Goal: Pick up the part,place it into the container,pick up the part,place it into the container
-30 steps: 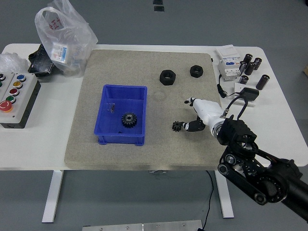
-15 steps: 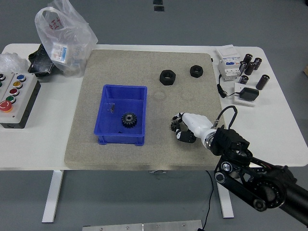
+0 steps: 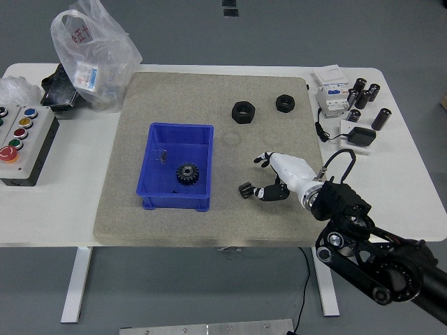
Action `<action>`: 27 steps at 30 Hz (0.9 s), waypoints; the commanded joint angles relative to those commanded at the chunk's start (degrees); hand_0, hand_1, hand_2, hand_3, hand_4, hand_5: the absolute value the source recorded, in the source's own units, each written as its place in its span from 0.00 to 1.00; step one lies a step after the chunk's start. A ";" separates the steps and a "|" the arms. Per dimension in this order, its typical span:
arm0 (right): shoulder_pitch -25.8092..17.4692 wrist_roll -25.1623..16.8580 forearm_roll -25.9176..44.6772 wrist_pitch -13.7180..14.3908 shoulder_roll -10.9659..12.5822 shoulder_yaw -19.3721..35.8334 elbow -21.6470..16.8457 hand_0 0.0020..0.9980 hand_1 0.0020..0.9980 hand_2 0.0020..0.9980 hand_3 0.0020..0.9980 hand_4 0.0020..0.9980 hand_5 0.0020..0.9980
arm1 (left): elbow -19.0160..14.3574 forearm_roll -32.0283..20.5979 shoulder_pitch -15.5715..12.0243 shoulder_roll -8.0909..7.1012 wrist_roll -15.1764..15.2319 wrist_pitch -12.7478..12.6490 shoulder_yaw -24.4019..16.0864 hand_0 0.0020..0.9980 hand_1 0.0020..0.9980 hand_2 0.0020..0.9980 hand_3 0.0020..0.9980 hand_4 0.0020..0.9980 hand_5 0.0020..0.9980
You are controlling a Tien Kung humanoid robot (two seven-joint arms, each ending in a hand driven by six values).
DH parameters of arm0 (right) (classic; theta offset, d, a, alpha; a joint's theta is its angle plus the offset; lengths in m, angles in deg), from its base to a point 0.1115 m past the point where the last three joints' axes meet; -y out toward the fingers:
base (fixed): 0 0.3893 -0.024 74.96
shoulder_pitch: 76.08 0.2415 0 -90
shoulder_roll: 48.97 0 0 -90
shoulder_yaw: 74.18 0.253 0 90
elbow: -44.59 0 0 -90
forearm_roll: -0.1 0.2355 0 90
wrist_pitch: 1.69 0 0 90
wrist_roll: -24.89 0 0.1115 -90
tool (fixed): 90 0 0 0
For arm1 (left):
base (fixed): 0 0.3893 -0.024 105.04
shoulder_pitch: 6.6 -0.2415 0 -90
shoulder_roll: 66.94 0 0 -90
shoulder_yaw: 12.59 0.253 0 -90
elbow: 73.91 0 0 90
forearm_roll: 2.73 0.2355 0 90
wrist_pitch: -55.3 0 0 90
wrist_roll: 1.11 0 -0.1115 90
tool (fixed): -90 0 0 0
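— The right hand [image 3: 278, 178] is open, its dark thumb tip at a small black gear [image 3: 245, 190], the rest of the fingers loosely curled apart from it.

— Is the gear off the mat?

— Can't tell from where I stand; it sits at the hand's left tip, over the beige mat [image 3: 174, 91], just right of the blue bin [image 3: 179, 132].

— What's in the bin?

— One larger black gear [image 3: 186, 173] near its front, and a small grey bit towards the back left.

— And the arm?

— Black, coming in from the lower right corner, white shell over the hand.

— Other parts around?

— Two black nuts [image 3: 243, 111] lie at the far side of the mat, well apart from the hand. Off the mat to the left stands a button box [image 3: 21, 143], with a plastic bag [image 3: 91, 49] behind it.
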 joint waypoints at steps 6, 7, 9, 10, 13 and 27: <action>-0.06 -0.02 1.22 -0.41 0.21 -2.21 -0.94 0.19 0.34 0.75 0.80 0.76 0.30 | 0.00 0.12 0.00 -0.02 0.00 -0.01 -0.09 0.61 0.63 0.61 0.65 0.66 0.27; -0.03 -0.07 1.43 -0.43 0.22 -2.54 -1.10 0.19 0.34 0.75 0.80 0.76 0.30 | 0.00 0.12 0.00 -0.03 0.01 -0.01 -0.09 0.61 0.63 0.61 0.65 0.66 0.27; 0.10 -0.21 1.87 -0.26 0.10 -3.35 -1.18 0.19 0.33 0.75 0.80 0.76 0.31 | 0.00 0.13 0.02 -0.03 0.01 -0.01 -0.06 0.61 0.63 0.61 0.64 0.65 0.26; 0.17 -0.28 2.01 -0.13 0.02 -3.61 -1.08 0.19 0.33 0.75 0.80 0.76 0.31 | 0.00 0.10 0.03 -0.03 0.02 0.00 -0.02 0.61 0.63 0.61 0.64 0.65 0.26; 0.35 -0.46 2.04 0.39 -0.22 -3.95 -0.52 0.19 0.33 0.75 0.80 0.76 0.31 | 0.00 0.03 0.05 -0.01 0.04 0.01 0.08 0.61 0.63 0.61 0.64 0.65 0.26; 0.60 -1.27 0.44 2.77 -0.78 -4.75 2.41 0.14 0.27 0.47 0.63 0.33 0.00 | 0.00 -0.26 0.10 0.00 0.16 0.00 0.20 0.61 0.63 0.61 0.64 0.63 0.25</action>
